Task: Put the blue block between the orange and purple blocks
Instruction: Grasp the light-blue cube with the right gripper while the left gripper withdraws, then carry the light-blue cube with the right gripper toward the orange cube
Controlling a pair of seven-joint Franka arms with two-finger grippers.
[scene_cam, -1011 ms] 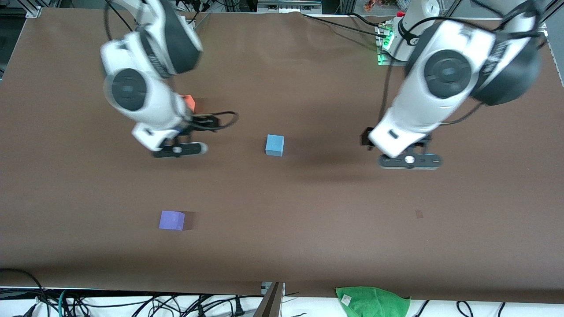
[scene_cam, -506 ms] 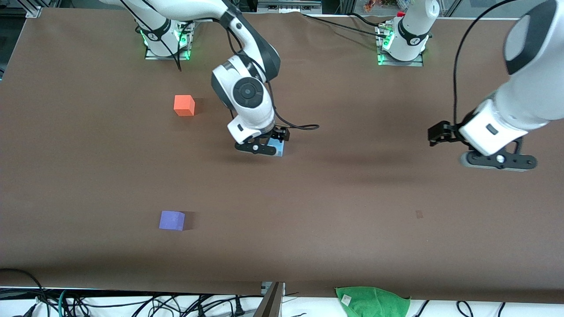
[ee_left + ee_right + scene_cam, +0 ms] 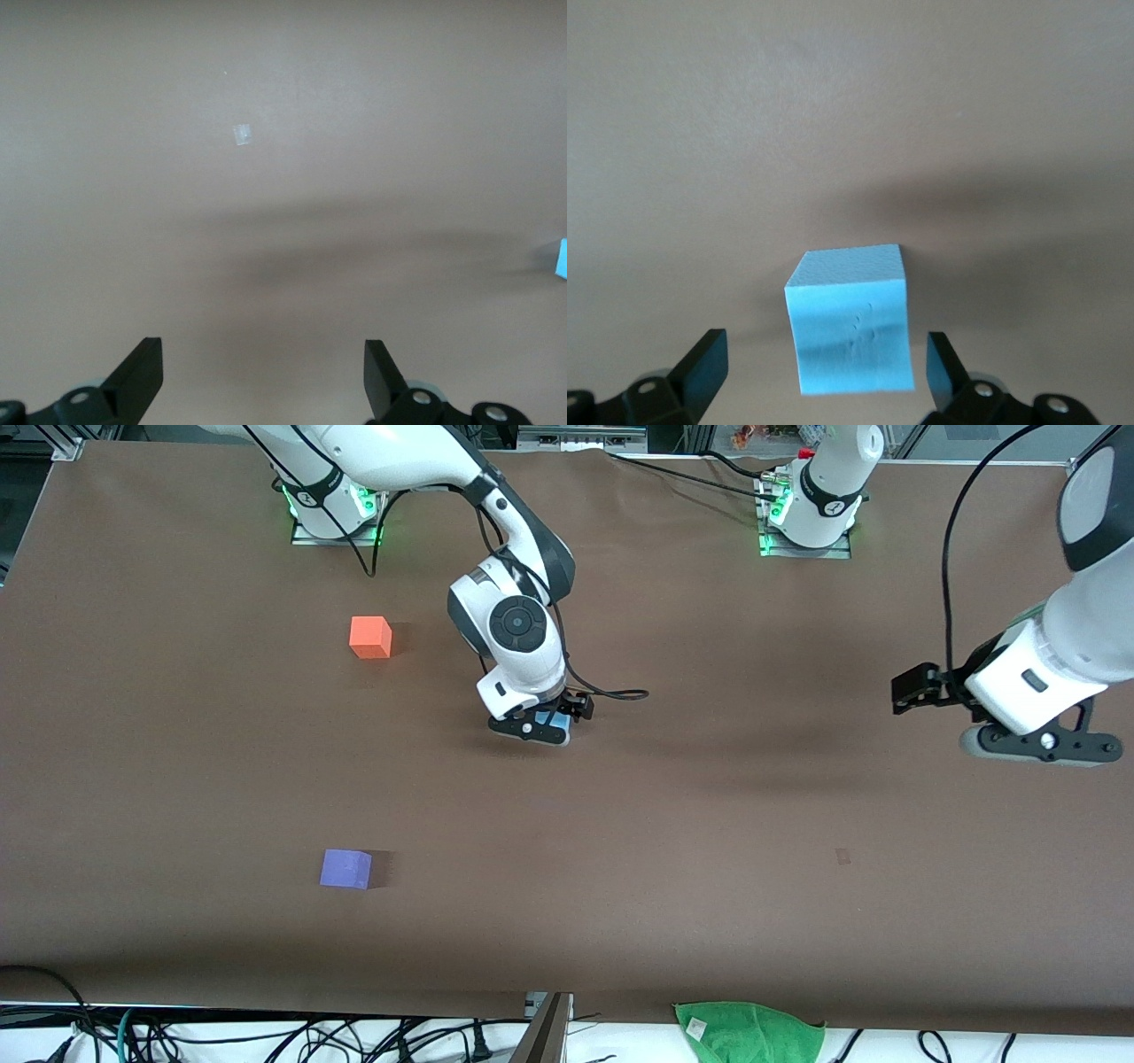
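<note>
Right end effector (image 3: 542, 731) lowered over blue block (image 3: 850, 320), fingers spread wide either side, untouched, left end effector (image 3: 1036, 746) held wide open over bare bench (image 3: 709, 850), orange block (image 3: 370, 638) and purple block (image 3: 345, 869) set well apart.

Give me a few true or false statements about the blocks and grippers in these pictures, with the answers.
1. The right gripper is open around the blue block. True.
2. The left gripper holds the purple block. False: it is open and empty, over bare table toward the left arm's end.
3. The orange block is farther from the front camera than the purple one. True.
4. The blue block sits between the orange and purple blocks. False: it lies off to their side, toward the table's middle.
</note>
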